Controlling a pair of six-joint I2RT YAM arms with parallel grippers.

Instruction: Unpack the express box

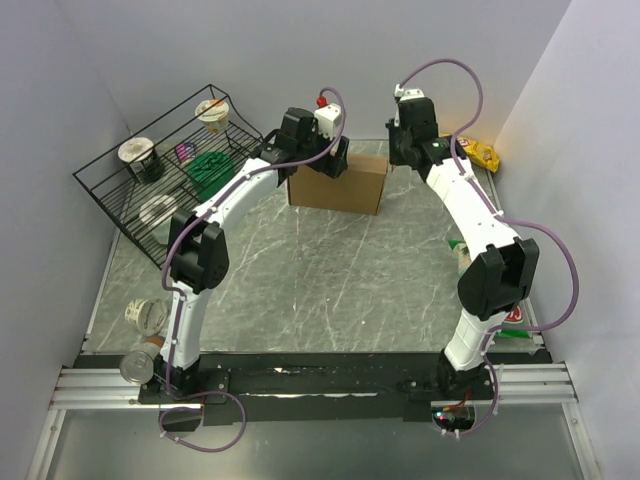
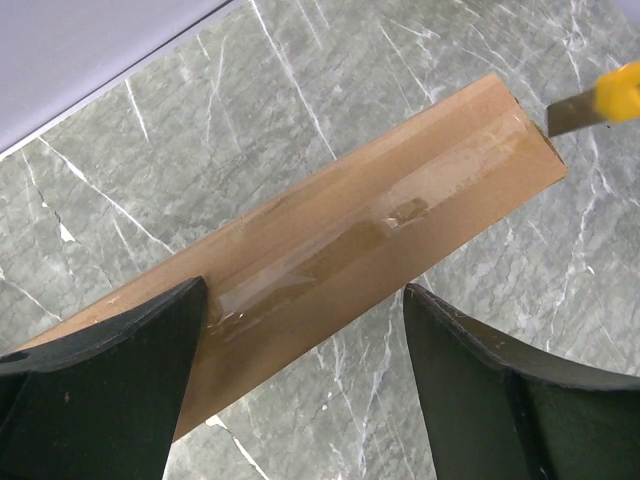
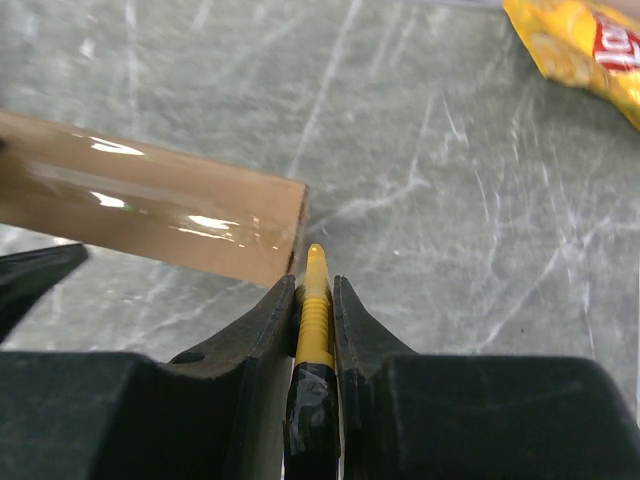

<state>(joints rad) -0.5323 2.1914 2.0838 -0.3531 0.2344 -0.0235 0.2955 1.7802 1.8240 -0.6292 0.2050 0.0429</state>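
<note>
The express box (image 1: 338, 181) is a plain brown carton standing at the back middle of the table. Clear tape runs along its top seam (image 2: 400, 205). My left gripper (image 1: 325, 160) hovers over the box's left part. In the left wrist view (image 2: 305, 290) it is open and empty, with its jaws straddling the box's near edge. My right gripper (image 1: 405, 155) is at the box's right end, shut on a yellow utility knife (image 3: 314, 305). The knife tip points at the box's right corner (image 3: 285, 225). The knife also shows in the left wrist view (image 2: 600, 100), beside that corner.
A black wire rack (image 1: 110, 195) with cups and a green item stands at the back left. A cup (image 1: 145, 315) and a can (image 1: 135, 365) lie at the near left. A yellow chip bag (image 1: 480, 152) lies at the back right. A green packet (image 1: 515, 315) lies at the right edge.
</note>
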